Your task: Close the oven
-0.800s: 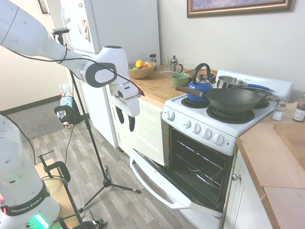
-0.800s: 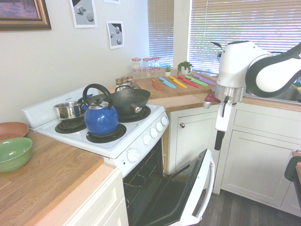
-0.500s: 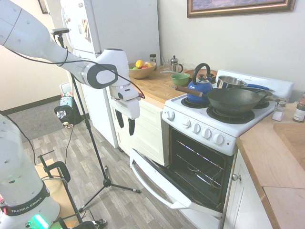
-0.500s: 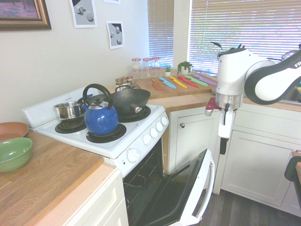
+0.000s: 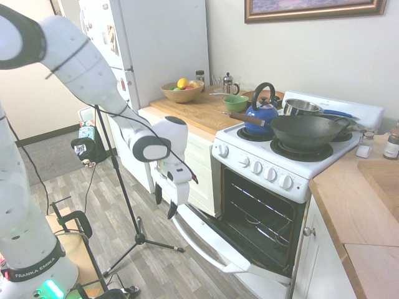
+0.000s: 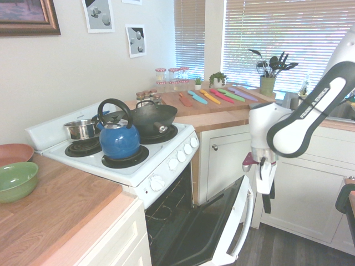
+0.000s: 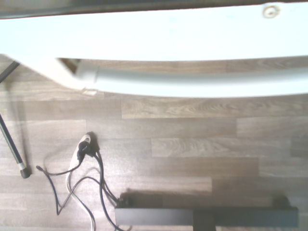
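The oven [image 5: 274,187] stands between the white cabinets [image 5: 199,168] and the wooden counter [image 5: 355,212], with its door [image 5: 218,240] dropped most of the way down, tilted a little above level, and the dark inside with its wire racks [image 5: 259,215] exposed. The gripper [image 5: 163,202] hangs pointing down just beside the door's outer corner, near the end of the white bar handle [image 5: 198,244]; it holds nothing, and whether its two dark fingers are parted or together I cannot tell. The main risk, as I judge it, is a poor contact: coming up at the very corner instead of under the middle of the handle, the fingers may slide off the rounded bar or scrape the door edge, and the door falls back open. A push that is too quick could slam the door and rattle the kettle [image 5: 262,113] and the wok [image 5: 307,131] on the burners above. In the wrist view the handle [image 7: 192,83] and door edge [image 7: 144,38] run across the top with bare wood floor [image 7: 192,144] beneath, so there is free room below the door to get under it. On the cabinet side the space is clear, with the cabinet front well away from the wrist; toward the open floor the arm has plenty of room to swing
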You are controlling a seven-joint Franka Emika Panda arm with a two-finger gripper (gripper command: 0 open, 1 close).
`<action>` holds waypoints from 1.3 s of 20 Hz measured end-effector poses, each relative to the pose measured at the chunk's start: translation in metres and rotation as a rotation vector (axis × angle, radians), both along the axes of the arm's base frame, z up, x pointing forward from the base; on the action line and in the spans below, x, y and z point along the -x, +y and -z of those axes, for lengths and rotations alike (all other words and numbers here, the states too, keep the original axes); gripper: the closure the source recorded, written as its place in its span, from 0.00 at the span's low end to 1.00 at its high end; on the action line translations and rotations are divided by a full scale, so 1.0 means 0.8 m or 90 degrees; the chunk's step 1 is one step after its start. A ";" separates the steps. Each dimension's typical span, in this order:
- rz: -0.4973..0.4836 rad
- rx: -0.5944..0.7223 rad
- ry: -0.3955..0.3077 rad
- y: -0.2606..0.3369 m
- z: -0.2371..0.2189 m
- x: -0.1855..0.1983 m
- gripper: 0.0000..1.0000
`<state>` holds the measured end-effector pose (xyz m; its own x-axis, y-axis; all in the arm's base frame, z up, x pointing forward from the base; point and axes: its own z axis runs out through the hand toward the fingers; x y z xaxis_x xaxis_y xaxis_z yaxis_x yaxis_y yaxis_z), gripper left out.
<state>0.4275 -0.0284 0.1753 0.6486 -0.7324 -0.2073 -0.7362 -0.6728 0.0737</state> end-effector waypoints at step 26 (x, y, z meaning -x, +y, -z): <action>-0.014 0.079 -0.286 0.030 0.145 -0.063 0.00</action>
<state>0.4783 -0.0045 0.0591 0.6699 -0.7187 0.1862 -0.6989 -0.6951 -0.1683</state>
